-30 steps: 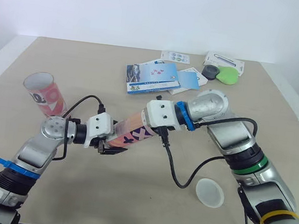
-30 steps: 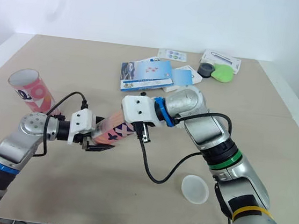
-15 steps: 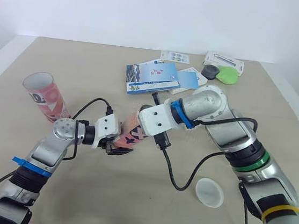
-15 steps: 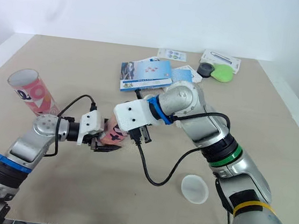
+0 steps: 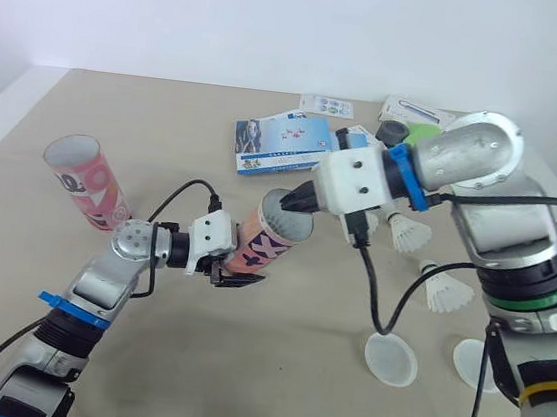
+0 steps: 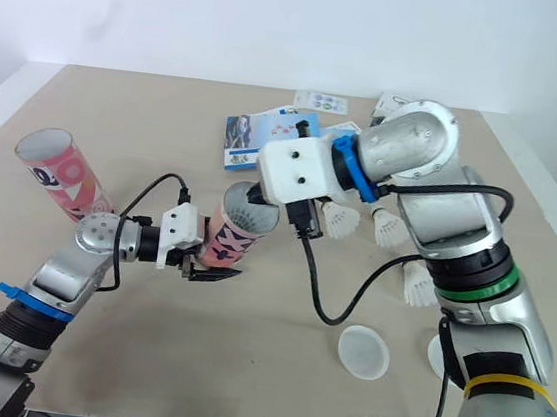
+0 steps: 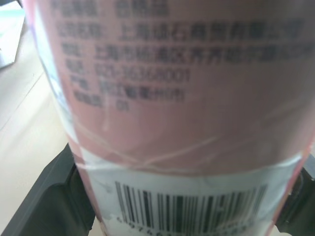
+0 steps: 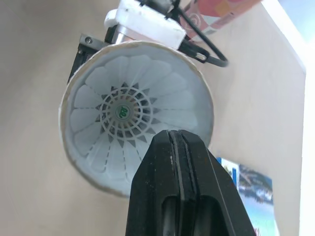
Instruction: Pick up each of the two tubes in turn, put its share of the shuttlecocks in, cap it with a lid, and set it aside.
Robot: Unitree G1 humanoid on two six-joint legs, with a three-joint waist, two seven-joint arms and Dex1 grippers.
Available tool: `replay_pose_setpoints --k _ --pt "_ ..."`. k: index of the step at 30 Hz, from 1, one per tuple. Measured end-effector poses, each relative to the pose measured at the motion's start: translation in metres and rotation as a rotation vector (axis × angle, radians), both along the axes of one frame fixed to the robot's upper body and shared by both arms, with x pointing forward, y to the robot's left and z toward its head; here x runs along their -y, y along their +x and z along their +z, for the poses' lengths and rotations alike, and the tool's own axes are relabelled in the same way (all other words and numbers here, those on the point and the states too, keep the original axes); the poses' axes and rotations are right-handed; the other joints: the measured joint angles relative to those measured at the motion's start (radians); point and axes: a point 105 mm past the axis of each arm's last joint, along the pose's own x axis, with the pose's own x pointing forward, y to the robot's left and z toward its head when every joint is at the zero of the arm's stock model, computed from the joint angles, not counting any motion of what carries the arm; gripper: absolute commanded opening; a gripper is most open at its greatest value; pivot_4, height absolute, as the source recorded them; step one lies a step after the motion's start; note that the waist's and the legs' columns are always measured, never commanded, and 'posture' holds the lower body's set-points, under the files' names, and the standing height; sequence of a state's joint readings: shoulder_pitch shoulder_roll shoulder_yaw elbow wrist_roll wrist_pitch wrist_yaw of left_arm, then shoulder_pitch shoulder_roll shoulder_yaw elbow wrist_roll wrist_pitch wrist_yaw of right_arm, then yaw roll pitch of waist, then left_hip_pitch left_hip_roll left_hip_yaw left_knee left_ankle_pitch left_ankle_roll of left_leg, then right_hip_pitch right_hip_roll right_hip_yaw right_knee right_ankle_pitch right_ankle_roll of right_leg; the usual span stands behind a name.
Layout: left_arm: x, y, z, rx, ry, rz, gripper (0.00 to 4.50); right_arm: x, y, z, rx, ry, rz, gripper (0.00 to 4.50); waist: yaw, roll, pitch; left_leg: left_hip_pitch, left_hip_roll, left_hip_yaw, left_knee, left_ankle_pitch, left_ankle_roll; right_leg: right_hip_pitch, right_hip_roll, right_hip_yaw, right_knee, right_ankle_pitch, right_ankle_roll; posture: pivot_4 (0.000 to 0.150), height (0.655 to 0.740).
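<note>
Right wrist view: my right gripper, fingers pressed together, sits at the mouth of the pink patterned cardboard tube; I note a white feathered shuttlecock inside. My left gripper clamps the tilted tube's base.

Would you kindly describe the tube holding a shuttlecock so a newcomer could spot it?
On the beige table, look in front of the blue booklet. There a pink tube with dark cross marks tilts up in the left claw, mouth toward the right claw. Unlike the other pink tube by the left edge, it is gripped and has a white shuttlecock inside.
</note>
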State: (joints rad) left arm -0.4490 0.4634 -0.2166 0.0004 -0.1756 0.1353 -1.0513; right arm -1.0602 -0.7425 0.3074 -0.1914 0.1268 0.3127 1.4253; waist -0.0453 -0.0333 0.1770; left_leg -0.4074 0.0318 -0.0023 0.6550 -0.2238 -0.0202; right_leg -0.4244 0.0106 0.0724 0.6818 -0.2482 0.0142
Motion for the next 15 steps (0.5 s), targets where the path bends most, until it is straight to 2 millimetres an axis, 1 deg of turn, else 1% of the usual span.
replay_pose_setpoints --k 3,9,10,11,12,13,14,15 --pt "0.007 0.001 0.0 -0.025 -0.094 0.018 4.0 0.015 -0.01 0.006 -0.108 0.073 -0.039 0.1 0.001 0.0 0.0 0.0 -0.001 -0.001 0.0 0.0 0.0 0.001 -0.001 0.0 0.0 0.0 -0.001 0.15 0.74" --pt "0.017 -0.002 -0.004 -0.081 -0.269 0.053 4.0 0.047 -0.021 0.016 -0.305 0.231 -0.152 0.1 0.001 0.0 0.0 0.0 -0.002 0.0 0.0 0.0 0.0 0.001 -0.002 0.0 0.0 0.0 0.001 0.15 0.74" --pt "0.02 -0.003 -0.004 -0.088 -0.303 0.06 4.0 0.055 -0.023 0.016 -0.338 0.252 -0.179 0.65 0.002 0.0 0.0 0.0 -0.002 0.0 0.0 0.0 0.0 0.002 -0.002 0.0 0.0 0.0 0.001 0.15 0.74" --pt "0.022 -0.003 -0.005 -0.092 -0.317 0.065 4.0 0.063 -0.024 0.013 -0.361 0.255 -0.209 0.87 0.003 0.0 0.0 0.0 -0.002 -0.001 0.0 0.0 0.0 0.002 -0.002 0.0 0.0 0.0 0.001 0.15 0.74" --pt "0.022 -0.004 -0.008 -0.093 -0.336 0.077 4.0 0.082 -0.026 -0.003 -0.432 0.232 -0.293 1.46 0.005 0.0 0.0 0.001 -0.002 -0.002 0.0 0.0 0.0 0.004 -0.002 -0.001 -0.001 0.0 0.002 0.15 0.74" --pt "0.021 -0.005 -0.01 -0.097 -0.336 0.083 4.0 0.084 -0.026 -0.007 -0.451 0.23 -0.306 1.66 0.005 0.0 0.0 0.002 -0.002 -0.002 0.0 0.0 0.0 0.004 -0.002 -0.001 -0.001 -0.001 0.002 0.15 0.74" --pt "0.021 -0.004 -0.015 -0.104 -0.332 0.089 4.0 0.096 -0.028 -0.021 -0.493 0.204 -0.352 2.25 0.007 0.001 0.0 0.002 -0.003 -0.001 0.0 0.0 0.0 0.004 -0.002 0.0 -0.001 0.0 0.003 0.15 0.74" --pt "0.02 -0.005 -0.018 -0.104 -0.332 0.097 4.0 0.105 -0.03 -0.035 -0.543 0.175 -0.39 2.62 0.009 0.001 0.0 0.003 -0.003 -0.001 0.0 0.0 0.0 0.005 -0.002 0.0 -0.001 -0.001 0.004 0.15 0.74"
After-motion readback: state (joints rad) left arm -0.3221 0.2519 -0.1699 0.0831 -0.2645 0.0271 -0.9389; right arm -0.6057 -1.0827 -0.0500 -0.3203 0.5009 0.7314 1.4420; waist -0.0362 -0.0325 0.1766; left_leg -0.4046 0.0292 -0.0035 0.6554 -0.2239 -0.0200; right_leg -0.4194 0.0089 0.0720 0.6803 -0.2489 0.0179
